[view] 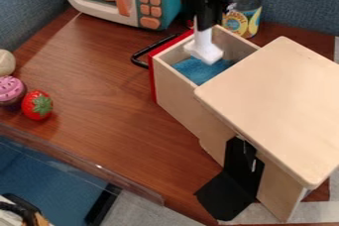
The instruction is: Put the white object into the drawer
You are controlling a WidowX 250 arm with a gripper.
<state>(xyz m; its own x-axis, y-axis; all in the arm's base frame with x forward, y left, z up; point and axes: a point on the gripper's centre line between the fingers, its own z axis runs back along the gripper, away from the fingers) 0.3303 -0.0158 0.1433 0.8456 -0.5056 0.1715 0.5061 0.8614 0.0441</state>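
wood table (99,81) — claw (204,26) clamped on white object (204,50) over open drawer (175,93), placing step — next: lower, let go.

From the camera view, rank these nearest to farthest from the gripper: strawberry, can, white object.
1. White object: directly below the gripper, held.
2. Can: beyond the drawer, to the picture's right.
3. Strawberry: far off, at the picture's left.
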